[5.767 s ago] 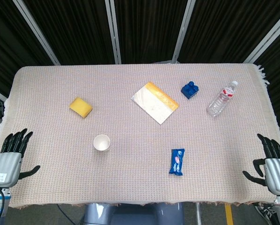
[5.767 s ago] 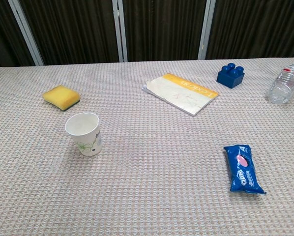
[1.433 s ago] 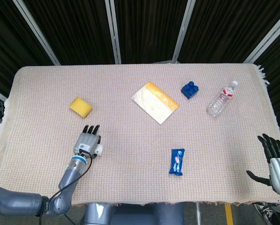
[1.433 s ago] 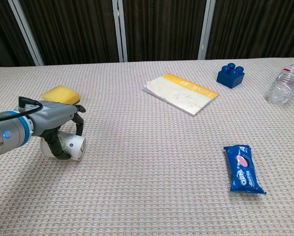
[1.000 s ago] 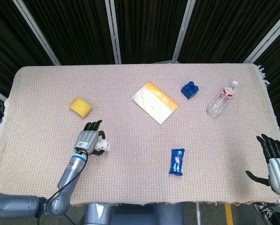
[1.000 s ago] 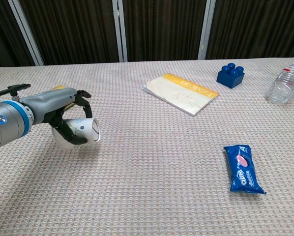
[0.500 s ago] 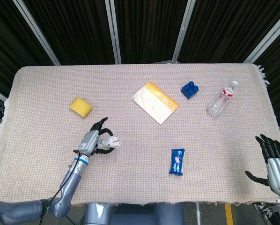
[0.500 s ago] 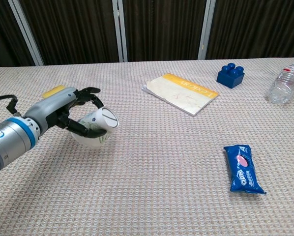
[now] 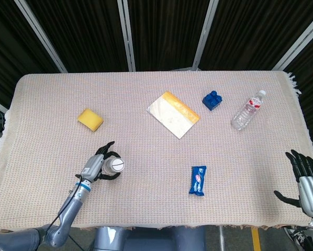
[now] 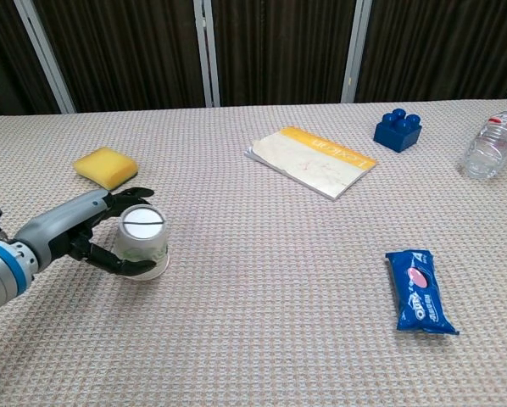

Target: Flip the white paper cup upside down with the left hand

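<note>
We are gripping the white paper cup [image 10: 142, 242] with our left hand [image 10: 91, 231], fingers [image 10: 126, 268] wrapped around its side wall from the left. In the chest view the cup is showing its flat closed base upward, so the mouth is facing down onto the tabletop [image 10: 262, 339]. The head view agrees: a round white disc [image 9: 114, 166] is facing the camera beside the left hand [image 9: 96, 167]. We are judging the long axis as close to vertical, base up, rim at or very near the woven cloth; we cannot tell whether the rim is fully seated all round.

The cup is sitting toward the near left corner of the tabletop, nearer the front edge than the yellow sponge [image 10: 106, 167], which is lying well apart behind it. The side grasp is leaving both base and rim free, which suits turning the cup over and setting it mouth-down without trapping a finger beneath.

Our right hand [image 9: 304, 180] is hanging off the near right corner with fingers spread, holding nothing, clear of the work.

Other items are lying away from the cup: a yellow-edged booklet [image 10: 311, 161] near the middle, a blue toy brick [image 10: 398, 131] and a clear water bottle [image 10: 490, 146] toward the far right edge, and a blue snack packet [image 10: 420, 291] at the near right.

We are judging the inversion as essentially made; what remains is releasing the cup without tipping it, since an empty paper cup is light and could follow the fingers.
</note>
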{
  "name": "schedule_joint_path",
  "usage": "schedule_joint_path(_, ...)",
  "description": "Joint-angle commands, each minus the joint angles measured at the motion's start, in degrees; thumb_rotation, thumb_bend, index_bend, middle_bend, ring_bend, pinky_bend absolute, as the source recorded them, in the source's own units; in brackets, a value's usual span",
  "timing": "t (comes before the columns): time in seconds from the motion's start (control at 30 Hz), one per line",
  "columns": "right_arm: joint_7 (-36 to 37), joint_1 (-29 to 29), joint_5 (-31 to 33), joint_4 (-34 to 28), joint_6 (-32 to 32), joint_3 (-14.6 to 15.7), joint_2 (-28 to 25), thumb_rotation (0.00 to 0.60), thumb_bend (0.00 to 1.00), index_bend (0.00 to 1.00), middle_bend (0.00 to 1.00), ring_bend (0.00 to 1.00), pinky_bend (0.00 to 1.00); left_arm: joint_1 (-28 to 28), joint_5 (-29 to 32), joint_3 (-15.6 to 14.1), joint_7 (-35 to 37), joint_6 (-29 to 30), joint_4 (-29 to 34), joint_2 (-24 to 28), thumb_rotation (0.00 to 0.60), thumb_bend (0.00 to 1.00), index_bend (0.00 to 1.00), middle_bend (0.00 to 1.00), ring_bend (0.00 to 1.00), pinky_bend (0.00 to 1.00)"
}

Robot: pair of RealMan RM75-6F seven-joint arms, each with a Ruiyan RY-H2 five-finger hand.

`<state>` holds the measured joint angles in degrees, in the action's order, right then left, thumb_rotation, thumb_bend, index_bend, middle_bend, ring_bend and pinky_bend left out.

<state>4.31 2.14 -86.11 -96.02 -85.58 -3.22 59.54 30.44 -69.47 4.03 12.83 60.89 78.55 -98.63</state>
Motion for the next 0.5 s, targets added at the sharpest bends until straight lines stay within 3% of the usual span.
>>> schedule_joint_path(0.03, -0.14, -0.04, -0.07, 0.02, -0.05, 0.06, 0.07, 0.600, 0.05, 0.00, 0.00, 0.00, 0.00, -1.10, -1.00, -0.56, 1.03, 0.19, 0.87, 1.98, 0.600, 0.17, 0.23, 0.00, 0.00, 0.00)
schedule_joint_path(0.37, -0.76, -0.04, -0.20, -0.11, 0.02, 0.22, 0.27, 0.600, 0.04, 0.00, 0.00, 0.00, 0.00, -3.19, -2.80, -0.81, 3.17, 0.27, 3.04, 6.47, 0.600, 0.17, 0.01, 0.00, 0.00, 0.00)
schedule_joint_path(0.5, -1.04, 0.03, -0.21, 0.22, 0.10, 0.22, 0.49, 0.600, 0.04, 0.00, 0.00, 0.00, 0.00, -5.70, -8.05, -1.05, 0.63, 8.17, 5.08, 10.11, 0.600, 0.17, 0.00, 0.00, 0.00, 0.00)
